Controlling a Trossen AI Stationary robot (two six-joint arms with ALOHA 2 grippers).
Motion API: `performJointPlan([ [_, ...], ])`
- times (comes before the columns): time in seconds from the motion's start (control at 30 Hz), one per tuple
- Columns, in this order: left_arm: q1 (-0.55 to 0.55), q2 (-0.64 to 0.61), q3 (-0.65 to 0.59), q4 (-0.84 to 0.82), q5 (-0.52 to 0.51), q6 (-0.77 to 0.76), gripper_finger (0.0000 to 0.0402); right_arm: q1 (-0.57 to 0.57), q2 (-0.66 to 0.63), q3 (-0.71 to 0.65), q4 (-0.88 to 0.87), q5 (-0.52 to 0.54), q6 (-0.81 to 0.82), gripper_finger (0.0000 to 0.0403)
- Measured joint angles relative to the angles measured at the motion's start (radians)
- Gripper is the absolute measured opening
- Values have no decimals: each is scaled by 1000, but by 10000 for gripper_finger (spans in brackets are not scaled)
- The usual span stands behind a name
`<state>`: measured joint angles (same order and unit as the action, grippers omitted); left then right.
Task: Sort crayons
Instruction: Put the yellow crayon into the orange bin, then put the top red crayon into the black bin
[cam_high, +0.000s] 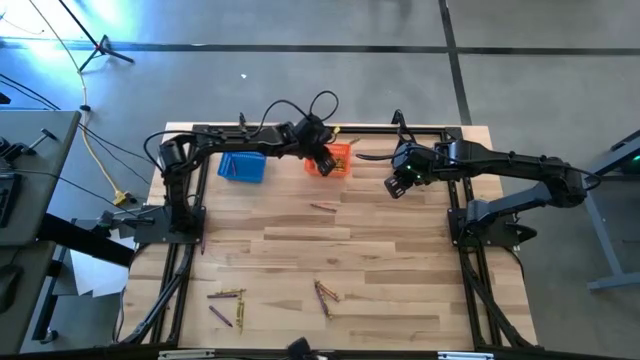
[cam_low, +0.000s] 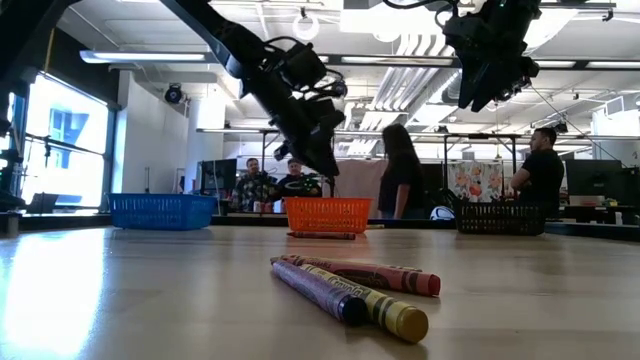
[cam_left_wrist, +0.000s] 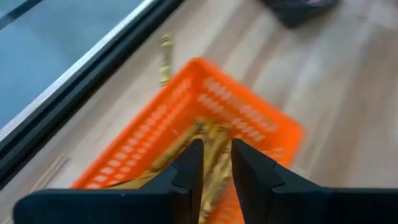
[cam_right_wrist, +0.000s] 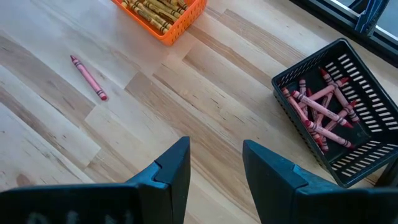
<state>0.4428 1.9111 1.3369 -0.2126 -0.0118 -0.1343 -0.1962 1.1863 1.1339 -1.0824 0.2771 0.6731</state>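
My left gripper (cam_left_wrist: 216, 149) hangs open over the orange basket (cam_high: 336, 160), slanting down into it. Yellow crayons (cam_left_wrist: 214, 134) lie in the basket and show through the gap between the fingers. My right gripper (cam_right_wrist: 214, 152) waits open, with nothing between its fingers, above the table beside the black basket (cam_right_wrist: 329, 124), which holds reddish-pink crayons (cam_right_wrist: 314, 106). One pink crayon (cam_high: 322, 207) lies flat on the table in front of the orange basket. More loose crayons lie near the front edge, some in the middle (cam_high: 326, 293) and some at the left (cam_high: 226, 296).
A blue basket (cam_high: 242, 166) stands left of the orange one at the back. A yellow crayon (cam_left_wrist: 165, 59) lies outside the orange basket by the dark frame rail. Three crayons (cam_low: 350, 285) lie close to the low camera. People stand in the room behind the table.
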Motion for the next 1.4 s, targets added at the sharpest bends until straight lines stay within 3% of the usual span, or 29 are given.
performJointPlan([
  [0.13,-26,-33,0,-5,72,76,75,0,0,0,0,0,0,134],
  [0.33,-104,-105,1,-195,216,281,70,0,0,0,1,0,0,134],
  [0.47,-169,-99,-1,-364,220,420,70,0,0,0,2,0,0,134],
  [0.57,-208,-74,-34,-365,203,493,70,0,0,0,2,0,0,134],
  [1.0,-242,-26,-47,-279,143,426,73,0,0,0,2,0,0,134],
  [1.4,-248,67,-47,-217,151,424,149,0,0,0,9,0,0,134],
])
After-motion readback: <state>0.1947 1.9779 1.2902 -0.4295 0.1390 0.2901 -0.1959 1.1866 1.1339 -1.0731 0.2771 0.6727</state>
